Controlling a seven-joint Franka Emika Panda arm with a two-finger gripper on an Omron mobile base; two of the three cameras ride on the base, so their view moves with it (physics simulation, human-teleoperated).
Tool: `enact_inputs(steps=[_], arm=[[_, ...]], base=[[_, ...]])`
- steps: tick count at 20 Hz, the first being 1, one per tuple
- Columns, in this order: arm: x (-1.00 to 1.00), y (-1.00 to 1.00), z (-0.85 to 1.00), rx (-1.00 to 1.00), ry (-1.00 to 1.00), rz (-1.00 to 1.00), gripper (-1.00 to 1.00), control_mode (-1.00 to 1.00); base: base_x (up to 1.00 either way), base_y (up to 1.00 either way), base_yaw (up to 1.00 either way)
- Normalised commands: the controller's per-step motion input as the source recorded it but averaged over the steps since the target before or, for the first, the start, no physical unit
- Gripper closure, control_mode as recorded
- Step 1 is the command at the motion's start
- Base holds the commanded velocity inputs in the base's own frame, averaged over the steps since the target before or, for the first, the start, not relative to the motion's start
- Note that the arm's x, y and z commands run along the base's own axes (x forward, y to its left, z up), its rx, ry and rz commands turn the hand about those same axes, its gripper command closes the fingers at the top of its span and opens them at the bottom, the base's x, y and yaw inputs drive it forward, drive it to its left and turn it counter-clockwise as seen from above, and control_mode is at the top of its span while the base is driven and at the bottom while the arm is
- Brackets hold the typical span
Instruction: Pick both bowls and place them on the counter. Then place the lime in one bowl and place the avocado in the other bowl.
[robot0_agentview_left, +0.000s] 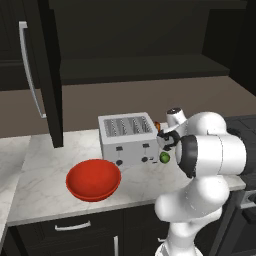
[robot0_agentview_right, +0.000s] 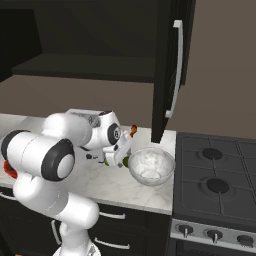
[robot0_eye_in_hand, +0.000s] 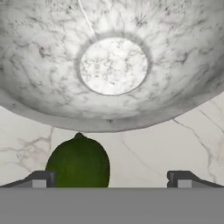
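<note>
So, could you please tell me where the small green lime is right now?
The small green lime lies on the white marble counter beside the marbled white bowl's near rim in the hand view, by the open gripper's left fingertip.

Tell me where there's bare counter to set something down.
Bare marble lies left of the red bowl, behind it toward the toaster, and along the counter front by the white bowl. It is crowded between toaster and white bowl, where the lime sits.
</note>
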Motion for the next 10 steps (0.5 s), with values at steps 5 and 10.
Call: enact_inputs(steps=[5, 10], arm=[[0.25, -0.01, -0.17, 0.0, 0.0, 0.0, -1.0, -1.0], [0.24, -0.03, -0.14, 0.0, 0.0, 0.0, -1.0, -1.0]], base=[[0.0, 0.0, 0.0], [0.0, 0.0, 0.0]])
